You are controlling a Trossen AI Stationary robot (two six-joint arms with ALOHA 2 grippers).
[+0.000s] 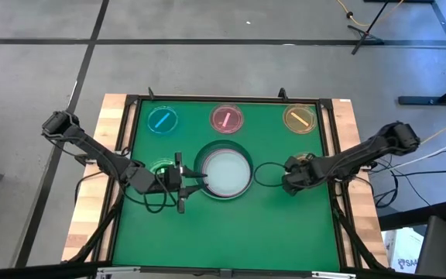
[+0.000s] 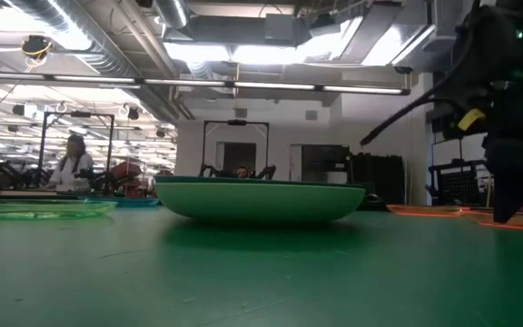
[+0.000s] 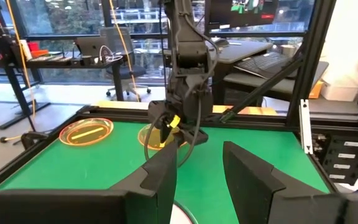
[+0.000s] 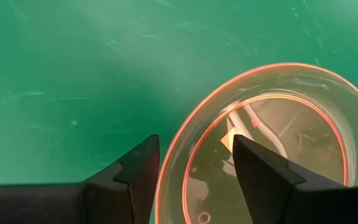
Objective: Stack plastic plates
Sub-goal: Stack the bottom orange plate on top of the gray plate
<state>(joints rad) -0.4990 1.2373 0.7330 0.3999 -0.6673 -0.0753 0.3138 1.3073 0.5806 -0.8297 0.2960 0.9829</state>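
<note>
Overhead, the left pincer [image 1: 194, 183] reaches, fingers parted and empty, at the rim of the large plate stack [image 1: 224, 172] mid-desk [image 1: 231, 232]; blue [image 1: 162, 120], pink [image 1: 228, 118] and amber [image 1: 300, 118] small plates line the far edge. Level view: the dark green large plate [image 2: 260, 201] sits centrally. Right wrist view: the right pincer [image 4: 194, 163], open, straddles the near rim of the brown small plate [image 4: 272, 137], gripping nothing.
</note>
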